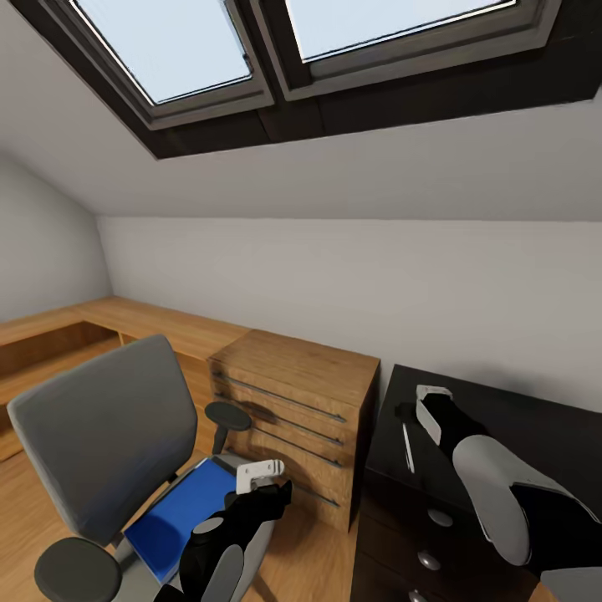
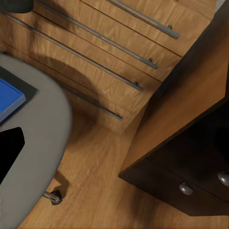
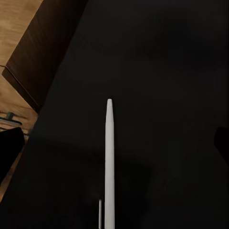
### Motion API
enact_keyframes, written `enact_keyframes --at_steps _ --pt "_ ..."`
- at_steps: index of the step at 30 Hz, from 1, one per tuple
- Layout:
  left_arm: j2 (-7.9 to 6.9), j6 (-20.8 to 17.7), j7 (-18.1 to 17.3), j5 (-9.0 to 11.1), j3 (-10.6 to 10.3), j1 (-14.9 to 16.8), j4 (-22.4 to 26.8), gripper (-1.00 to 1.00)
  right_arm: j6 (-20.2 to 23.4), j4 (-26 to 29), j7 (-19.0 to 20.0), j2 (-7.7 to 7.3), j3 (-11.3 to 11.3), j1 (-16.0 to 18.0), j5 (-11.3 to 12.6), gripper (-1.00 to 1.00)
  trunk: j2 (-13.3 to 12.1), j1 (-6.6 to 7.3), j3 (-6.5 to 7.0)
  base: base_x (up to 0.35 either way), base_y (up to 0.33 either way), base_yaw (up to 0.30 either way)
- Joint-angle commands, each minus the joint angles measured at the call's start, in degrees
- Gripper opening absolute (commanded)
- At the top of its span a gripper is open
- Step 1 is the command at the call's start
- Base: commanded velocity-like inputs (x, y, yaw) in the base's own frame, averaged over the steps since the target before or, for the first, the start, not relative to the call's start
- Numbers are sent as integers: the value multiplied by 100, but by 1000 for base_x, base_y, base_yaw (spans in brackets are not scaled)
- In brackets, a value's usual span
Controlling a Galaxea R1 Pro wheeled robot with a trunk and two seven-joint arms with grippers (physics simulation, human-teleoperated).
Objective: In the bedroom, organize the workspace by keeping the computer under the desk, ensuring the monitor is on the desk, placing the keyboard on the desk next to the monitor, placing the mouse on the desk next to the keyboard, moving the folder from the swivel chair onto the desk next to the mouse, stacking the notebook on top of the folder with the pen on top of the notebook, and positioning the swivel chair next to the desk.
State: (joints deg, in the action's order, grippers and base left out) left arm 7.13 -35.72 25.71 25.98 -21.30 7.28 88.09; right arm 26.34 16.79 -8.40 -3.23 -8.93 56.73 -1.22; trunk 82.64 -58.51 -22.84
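The swivel chair (image 1: 100,426) stands at the lower left, and the bright-blue folder (image 1: 180,510) lies flat on its grey seat (image 2: 43,143). A corner of the folder (image 2: 9,98) also appears in the left wrist view. My left gripper (image 1: 263,477) hovers open over the seat's front edge, just beside the folder. The glossy black desk (image 1: 518,426) is at the right. A thin pale pen (image 1: 407,447) lies on it. My right gripper (image 1: 418,410) hangs open just above the desk top (image 3: 157,71), with the pen (image 3: 109,162) lying free between its spread fingers.
A light-wood chest of drawers (image 1: 293,410) with long bar handles stands between chair and desk. Low wooden shelving (image 1: 125,322) runs along the wall to the left. The desk's black drawer unit (image 2: 191,176) has round silver knobs (image 1: 429,517). Skylights (image 1: 176,50) are overhead.
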Motion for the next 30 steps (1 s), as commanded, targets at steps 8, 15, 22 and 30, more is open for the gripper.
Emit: enact_keyframes --at_steps 8,15,22,30 --pt "-1 11 123 43 -6 6 20 100 56 1013 -5 28 -23 -423 9 100 -318 176 137 0 0 0" --pt "-2 20 271 45 -6 10 104 100 636 2930 -11 257 -28 -1390 3 100 -599 330 263 0 0 0" --pt "-9 31 330 44 -14 18 341 100 1465 5270 -8 677 -29 -2538 39 100 -880 484 388 0 0 0" --pt "-31 314 347 39 -16 11 463 100 1615 5841 -12 900 -30 -2820 39 100 -1201 660 532 0 0 93"
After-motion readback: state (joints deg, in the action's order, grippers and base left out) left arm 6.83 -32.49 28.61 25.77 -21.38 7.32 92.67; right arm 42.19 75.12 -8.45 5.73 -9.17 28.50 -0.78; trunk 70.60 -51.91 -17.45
